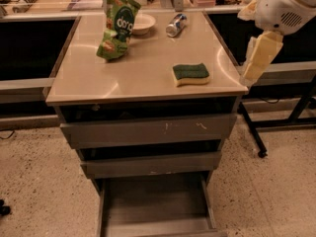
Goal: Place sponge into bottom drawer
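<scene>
1. The sponge [190, 74] lies flat on the desk [123, 78], near the front right corner. The bottom drawer [153, 206] is open below the sponge.
2. The gripper [259, 58] hangs right of the sponge, beyond the desk edge and apart from it. Open or closed: open.
3. Risk: a low sideways approach would likely strike the desk edge or push the sponge off.
4. The snack bag [117, 27], bowl [143, 22] and can [176, 24] stand behind the sponge, well apart, and obstruct nothing.

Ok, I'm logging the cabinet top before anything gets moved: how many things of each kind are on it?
sponge: 1
snack bag: 1
bowl: 1
can: 1
Total: 4, all on the cabinet top.
The gripper hangs just off the top's right edge, apart from the sponge.
</scene>
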Available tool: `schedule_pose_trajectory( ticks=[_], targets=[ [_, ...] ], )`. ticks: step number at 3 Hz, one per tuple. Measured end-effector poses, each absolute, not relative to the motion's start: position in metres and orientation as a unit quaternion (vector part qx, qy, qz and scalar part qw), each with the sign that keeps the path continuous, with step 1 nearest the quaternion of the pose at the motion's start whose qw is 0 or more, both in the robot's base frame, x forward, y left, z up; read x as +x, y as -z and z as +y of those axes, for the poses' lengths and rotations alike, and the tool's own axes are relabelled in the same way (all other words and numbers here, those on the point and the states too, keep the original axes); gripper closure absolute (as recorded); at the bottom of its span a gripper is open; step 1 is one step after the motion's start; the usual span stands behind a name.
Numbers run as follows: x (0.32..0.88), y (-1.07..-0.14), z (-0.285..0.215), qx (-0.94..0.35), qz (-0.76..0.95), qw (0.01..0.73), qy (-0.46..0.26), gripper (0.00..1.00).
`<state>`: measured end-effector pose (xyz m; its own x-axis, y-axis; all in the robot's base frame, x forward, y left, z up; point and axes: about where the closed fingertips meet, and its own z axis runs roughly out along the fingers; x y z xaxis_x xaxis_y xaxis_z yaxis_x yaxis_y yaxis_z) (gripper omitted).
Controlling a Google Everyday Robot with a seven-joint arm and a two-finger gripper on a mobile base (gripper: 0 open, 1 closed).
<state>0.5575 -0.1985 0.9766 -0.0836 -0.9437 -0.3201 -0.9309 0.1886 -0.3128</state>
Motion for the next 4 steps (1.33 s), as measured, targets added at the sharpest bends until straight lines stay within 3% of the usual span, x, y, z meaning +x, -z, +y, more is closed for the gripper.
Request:
schedule_pose_trajectory(
  ticks=[2,4],
  targets=[
    [0.65,-0.948,-0.171,-0.639,0.715,0.278,-0.058,0.0],
    [0.69,-0.905,-0.151,-0.632,0.715,0.275,-0.119,0.0]
  ],
)
